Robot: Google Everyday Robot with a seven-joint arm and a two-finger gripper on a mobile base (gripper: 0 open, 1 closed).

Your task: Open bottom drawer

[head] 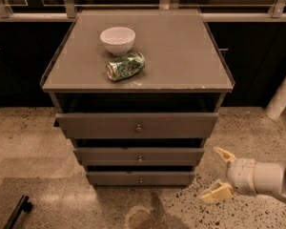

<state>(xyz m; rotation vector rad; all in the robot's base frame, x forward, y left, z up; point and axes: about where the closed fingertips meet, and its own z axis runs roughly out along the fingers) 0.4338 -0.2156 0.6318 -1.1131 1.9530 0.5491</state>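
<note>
Bottom drawer [119, 178]: front faces me, long axis left-right.
I see gripper [216, 174] just right of it, fingers spread, empty.

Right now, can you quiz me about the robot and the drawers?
1. True or false: the gripper is touching the bottom drawer.
2. What lies on its side beside the white bowl?
3. The gripper's fingers are: A open, B shut tight, C hidden.
Key: 1 false, it hangs apart, low at the drawer's right in the picture; 2 the green can; 3 A.
</note>
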